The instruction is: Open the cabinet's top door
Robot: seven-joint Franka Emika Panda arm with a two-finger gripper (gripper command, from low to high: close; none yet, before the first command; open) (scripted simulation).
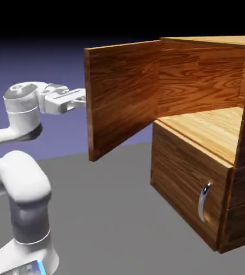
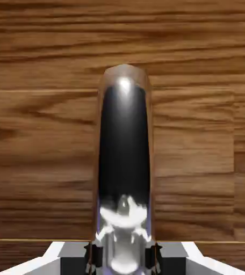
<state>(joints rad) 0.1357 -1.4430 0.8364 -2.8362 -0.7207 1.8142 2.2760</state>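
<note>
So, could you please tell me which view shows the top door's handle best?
The hand view: the top door's handle fills its middle as a curved silver bar against the door's wood, with the gripper shut on it. In the exterior view the swung-open top door shows only its inner face, hiding the handle.

The cabinet [image 1: 200, 177] is reddish-brown wood with bold grain, as is the top door [image 1: 122, 96]; its inner shelf [image 1: 210, 129] looks paler. Both handles are glossy, mirror-like metal: the top door's handle [image 2: 123, 161] and the lower handle [image 1: 203, 201]. The arm [image 1: 22, 107] is smooth white plastic.
</note>
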